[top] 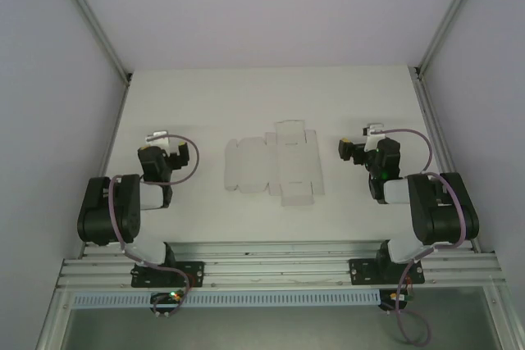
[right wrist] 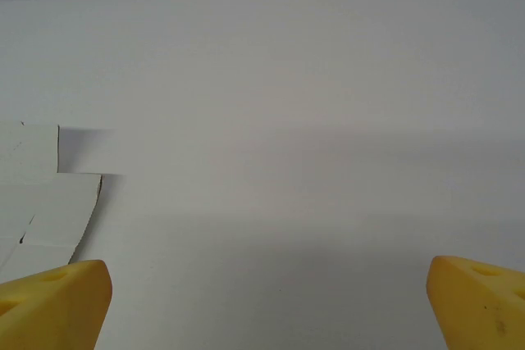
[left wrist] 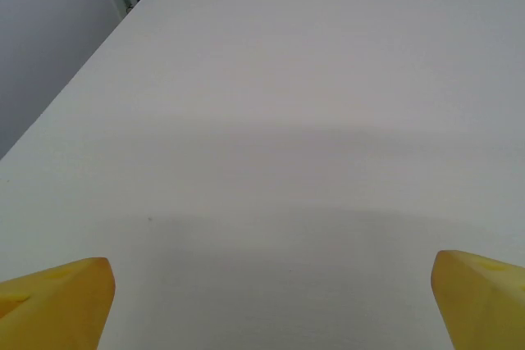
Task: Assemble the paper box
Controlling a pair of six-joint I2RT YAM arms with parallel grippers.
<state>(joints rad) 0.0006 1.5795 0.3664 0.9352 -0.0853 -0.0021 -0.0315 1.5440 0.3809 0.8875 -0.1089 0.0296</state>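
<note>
A matte white table [top: 246,96] fills the middle of the scene. Plain pale-grey walls stand around it: a back wall [top: 271,6] along the table's far edge, and a left wall [top: 41,104] and a right wall [top: 492,79] along its sides. A slanting left post [top: 90,18] and right post [top: 447,14] of metal rise from the table's far corners. Ribbed aluminium rails [top: 279,264] run along the table's near edge, with a slotted grey strip [top: 279,298] just outside them.

Robot lab cell: 2 arms [top: 111,211] bolted to alu rail [top: 279,264], white table [top: 271,96], bare white walls [top: 271,6].
</note>
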